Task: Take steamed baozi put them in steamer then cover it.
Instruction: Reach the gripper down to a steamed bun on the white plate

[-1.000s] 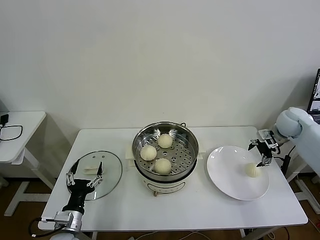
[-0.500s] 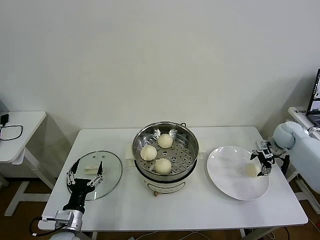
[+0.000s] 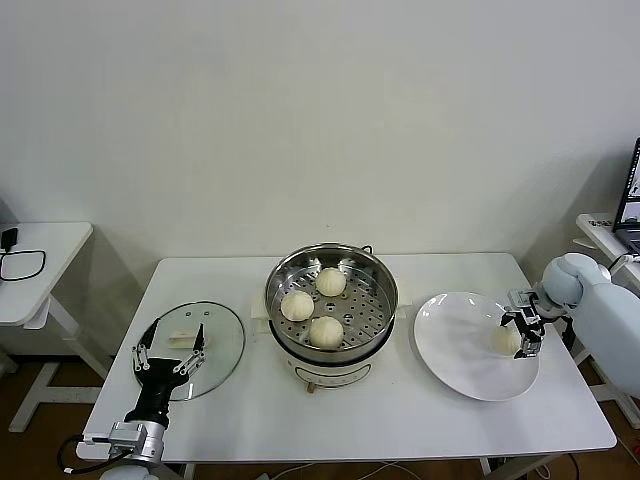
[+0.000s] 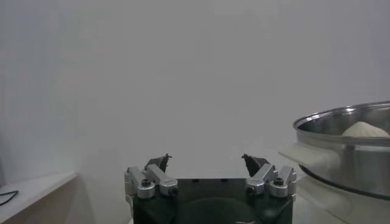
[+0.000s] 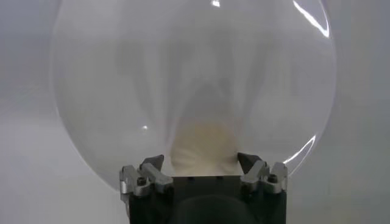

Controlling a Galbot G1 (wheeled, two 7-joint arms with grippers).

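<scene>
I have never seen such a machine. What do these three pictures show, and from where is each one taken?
It is a two-armed robot. The wide picture comes from its head; the other two come from cameras on its wrists. On the white table stands a steel steamer with three baozi inside. Its glass cover lies to the left, under the open, empty left hand. On the plate lies the last baozi; the right hand sits around it, fingers apart, not yet gripping.
</scene>
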